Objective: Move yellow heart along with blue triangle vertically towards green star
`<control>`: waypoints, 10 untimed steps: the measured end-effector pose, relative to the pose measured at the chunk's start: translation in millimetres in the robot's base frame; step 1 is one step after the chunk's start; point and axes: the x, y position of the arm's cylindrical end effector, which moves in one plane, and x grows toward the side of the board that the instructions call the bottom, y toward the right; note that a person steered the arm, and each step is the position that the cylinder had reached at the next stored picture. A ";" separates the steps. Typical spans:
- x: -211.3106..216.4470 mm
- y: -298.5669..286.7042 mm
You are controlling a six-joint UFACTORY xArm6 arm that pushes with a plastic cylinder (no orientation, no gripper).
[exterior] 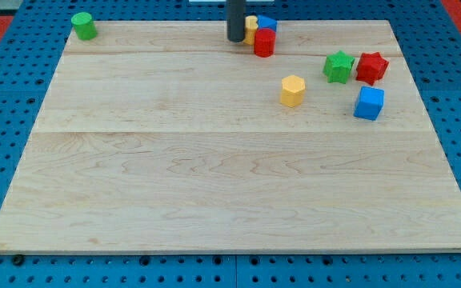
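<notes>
My tip (236, 38) rests on the board near the view's top centre, touching the left side of a small cluster. The cluster holds a yellow block (250, 28), partly hidden behind the rod and likely the heart, a blue block (267, 23) behind it, likely the triangle, and a red cylinder (264, 43) in front. The green star (338, 66) lies to the view's right and lower, apart from the cluster.
A red star (371, 67) stands just right of the green star. A blue cube (368, 103) lies below them. A yellow hexagon (292, 90) sits left of the cube. A green cylinder (83, 26) stands at the top left corner. The wooden board (214, 184) ends close behind the cluster.
</notes>
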 end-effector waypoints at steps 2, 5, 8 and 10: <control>-8.7 32.0; -34.9 6.1; -34.9 77.0; -35.9 128.3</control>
